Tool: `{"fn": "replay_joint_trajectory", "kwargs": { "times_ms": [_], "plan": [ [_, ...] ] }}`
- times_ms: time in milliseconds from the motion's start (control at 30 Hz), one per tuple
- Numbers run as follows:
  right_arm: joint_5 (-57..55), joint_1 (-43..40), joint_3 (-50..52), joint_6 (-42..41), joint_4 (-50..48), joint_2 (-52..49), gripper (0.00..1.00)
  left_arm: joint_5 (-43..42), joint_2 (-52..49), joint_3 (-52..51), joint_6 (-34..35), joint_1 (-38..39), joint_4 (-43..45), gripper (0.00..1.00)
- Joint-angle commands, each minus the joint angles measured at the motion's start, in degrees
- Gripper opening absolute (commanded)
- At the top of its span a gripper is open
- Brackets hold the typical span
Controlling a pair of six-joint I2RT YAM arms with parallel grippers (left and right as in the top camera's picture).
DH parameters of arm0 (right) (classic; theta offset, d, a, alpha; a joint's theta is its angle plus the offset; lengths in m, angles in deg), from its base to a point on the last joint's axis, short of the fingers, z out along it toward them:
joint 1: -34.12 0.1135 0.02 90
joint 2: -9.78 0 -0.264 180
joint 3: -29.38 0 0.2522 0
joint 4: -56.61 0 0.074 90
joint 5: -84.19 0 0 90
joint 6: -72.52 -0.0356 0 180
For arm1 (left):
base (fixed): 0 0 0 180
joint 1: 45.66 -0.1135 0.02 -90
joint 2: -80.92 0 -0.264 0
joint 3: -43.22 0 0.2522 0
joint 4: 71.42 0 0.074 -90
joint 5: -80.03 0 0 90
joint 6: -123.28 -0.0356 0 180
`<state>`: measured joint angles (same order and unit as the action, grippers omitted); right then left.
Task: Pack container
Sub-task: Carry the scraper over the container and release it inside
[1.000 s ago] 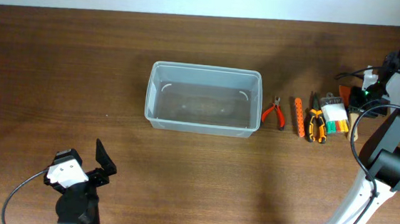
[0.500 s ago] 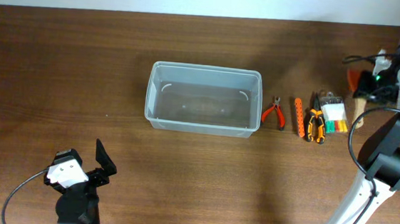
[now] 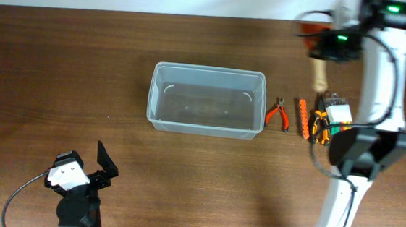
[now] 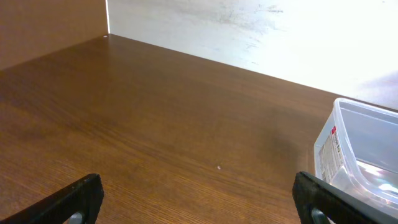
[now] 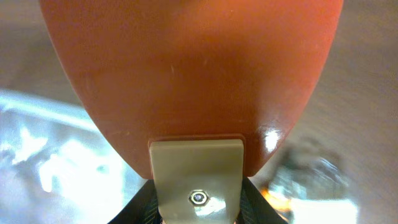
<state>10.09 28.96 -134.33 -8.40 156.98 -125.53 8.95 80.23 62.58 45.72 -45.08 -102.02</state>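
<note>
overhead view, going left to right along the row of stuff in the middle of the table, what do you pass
container → red-handled pliers → orange bar → orange-and-black pliers

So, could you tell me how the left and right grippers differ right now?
The left gripper is open and empty; the right gripper is shut on an orange tool. The left is by the table's near edge; the right is by the far edge, right of the container.
</note>
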Motion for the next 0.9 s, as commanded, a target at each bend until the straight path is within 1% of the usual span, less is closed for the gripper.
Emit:
{"fn": "replay_joint_trajectory", "kwargs": {
  "times_ms": [0,133,233,300,433,500,667,733,867],
  "plan": [
    [2.1,9.9,-2.3,4.0,-0.6,2.9,0.04,0.4,0.4,-0.3,-0.5,0.2,0.1,0.99],
    [1.3,18.0,-2.0,12.2,-1.4,2.7,0.04,0.4,0.4,-0.3,-0.5,0.2,0.1,0.99],
    [-2.2,24.3,-0.5,21.9,-2.5,2.7,0.04,0.4,0.4,-0.3,-0.5,0.2,0.1,0.99],
    [-4.0,27.1,1.3,27.9,-2.9,2.6,0.04,0.4,0.4,-0.3,-0.5,0.2,0.1,0.99],
    [-4.6,30.0,5.8,37.7,-4.1,1.7,0.04,0.4,0.4,-0.3,-0.5,0.2,0.1,0.99],
    [-4.6,30.3,9.2,41.7,-6.5,0.9,0.04,0.4,0.4,-0.3,-0.5,0.2,0.1,0.99],
    [-5.7,29.1,19.8,46.3,-14.5,-0.1,0.04,0.4,0.4,-0.3,-0.5,0.2,0.1,0.99],
    [-5.6,28.7,22.4,47.8,-16.4,-0.1,0.04,0.4,0.4,-0.3,-0.5,0.2,0.1,0.99],
    [-5.6,28.5,26.2,48.0,-20.1,-0.1,0.04,0.4,0.4,-0.3,-0.5,0.2,0.1,0.99]
  ]
}}
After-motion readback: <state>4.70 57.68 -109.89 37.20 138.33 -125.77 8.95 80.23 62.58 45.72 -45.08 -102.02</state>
